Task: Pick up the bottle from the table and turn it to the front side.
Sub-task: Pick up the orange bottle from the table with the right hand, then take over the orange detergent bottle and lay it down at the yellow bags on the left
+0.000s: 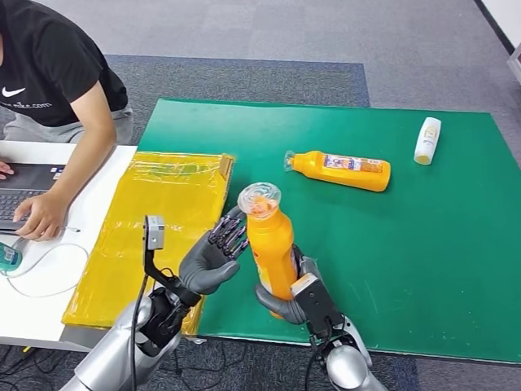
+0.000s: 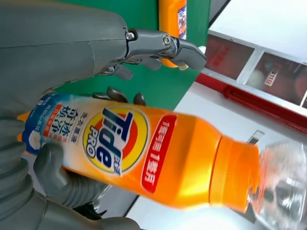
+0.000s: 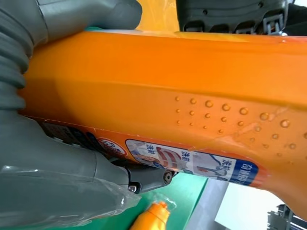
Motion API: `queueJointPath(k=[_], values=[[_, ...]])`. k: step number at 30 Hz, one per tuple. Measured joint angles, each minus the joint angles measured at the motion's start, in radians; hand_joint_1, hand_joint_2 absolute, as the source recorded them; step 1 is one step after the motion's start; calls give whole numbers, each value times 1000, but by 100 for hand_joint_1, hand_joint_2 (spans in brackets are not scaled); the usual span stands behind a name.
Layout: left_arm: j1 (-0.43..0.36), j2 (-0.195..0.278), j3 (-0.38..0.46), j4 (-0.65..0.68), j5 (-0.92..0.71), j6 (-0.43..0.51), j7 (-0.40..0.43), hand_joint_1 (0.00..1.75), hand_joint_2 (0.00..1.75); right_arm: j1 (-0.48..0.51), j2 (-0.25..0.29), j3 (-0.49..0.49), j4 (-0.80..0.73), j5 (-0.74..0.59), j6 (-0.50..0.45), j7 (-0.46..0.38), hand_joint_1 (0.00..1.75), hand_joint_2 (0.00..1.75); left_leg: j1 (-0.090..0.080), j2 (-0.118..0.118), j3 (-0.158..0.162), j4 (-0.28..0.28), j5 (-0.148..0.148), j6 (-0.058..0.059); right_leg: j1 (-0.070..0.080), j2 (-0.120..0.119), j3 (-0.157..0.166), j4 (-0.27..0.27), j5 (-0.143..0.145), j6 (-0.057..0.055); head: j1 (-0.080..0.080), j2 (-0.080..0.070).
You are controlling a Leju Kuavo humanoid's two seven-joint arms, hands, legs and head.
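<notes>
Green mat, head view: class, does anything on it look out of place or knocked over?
Yes. A second orange bottle lies on its side on the green mat, and a small white bottle lies flat near the far edge. The right hand holds its bottle upright.

The head view looks forward and down over the green mat (image 1: 399, 244) from high up. Both wrist views sit close beside the held bottle (image 2: 145, 153), which all three views share.
</notes>
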Motion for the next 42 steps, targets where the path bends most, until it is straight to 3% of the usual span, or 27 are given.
queueJointPath(k=[19,42], values=[[-43,21,-58,0,-54,1,0,0,175,-13,0,6,38,97,-66,-1,175,175,0,0,0,0,0,0,0,0,0,0,0,0,0,0],[-88,26,-78,28,-16,-32,15,0,175,-17,0,15,42,76,-34,-2,175,175,0,0,0,0,0,0,0,0,0,0,0,0,0,0]])
